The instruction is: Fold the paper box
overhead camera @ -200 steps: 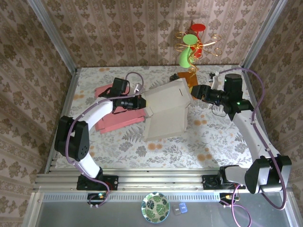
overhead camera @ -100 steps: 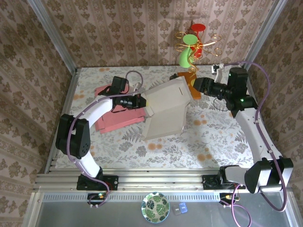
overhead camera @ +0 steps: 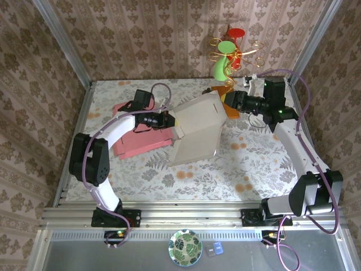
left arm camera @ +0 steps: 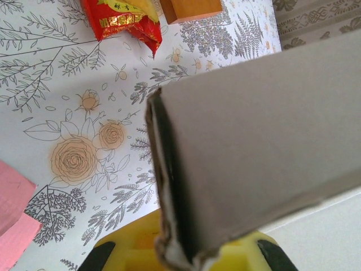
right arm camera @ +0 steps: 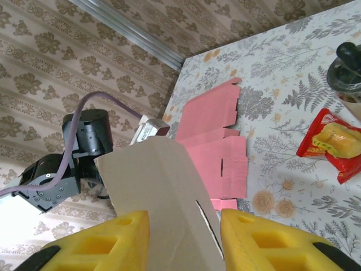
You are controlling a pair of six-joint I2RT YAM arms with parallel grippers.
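Presently: left gripper (overhead camera: 169, 119) jaws are clenched on the left edge of the paper box (overhead camera: 197, 130). They hold it raised and tilted, pale face up. This is likely an anchor so the opposite side can be worked. Beneath and outboard of those jaws, pink flat cards (overhead camera: 141, 141) lie spread.

Right gripper (overhead camera: 230, 105) jaws straddle the box's far corner. They do not pinch it. They are probably placed there to press a flap along its crease.

Just beyond the right jaws are an orange block (overhead camera: 224, 91) and a red snack packet (right arm camera: 333, 144).

The counter (overhead camera: 254, 169) has a floral cloth. The walls (overhead camera: 169, 34) are damask-papered.
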